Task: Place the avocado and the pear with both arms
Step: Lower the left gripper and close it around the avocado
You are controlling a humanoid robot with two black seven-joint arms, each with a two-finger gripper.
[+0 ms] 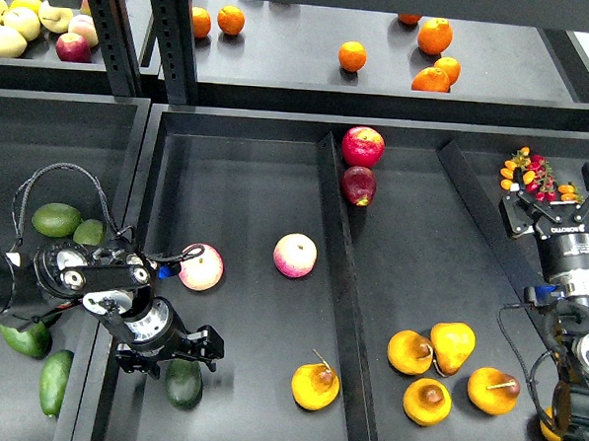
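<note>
The dark green avocado [183,387] lies at the front of the tray's left compartment [247,179]. My left gripper [172,353] hangs right above its upper end, jaws spread wide, and hides the fruit's top; I cannot tell whether they touch it. The yellow-orange pear [315,386], with a brown patch and a thin stem, lies in the same compartment by the divider [341,312]. My right gripper [552,206] is open and empty at the far right, beside a bunch of small red and orange fruit [532,174].
Two pink-yellow apples [201,267] [295,255] lie in the left compartment. Several more pears [428,400] and two red apples [362,145] lie right of the divider. Lighter green avocados [56,219] fill the left bin. Oranges [352,56] sit on the upper shelf.
</note>
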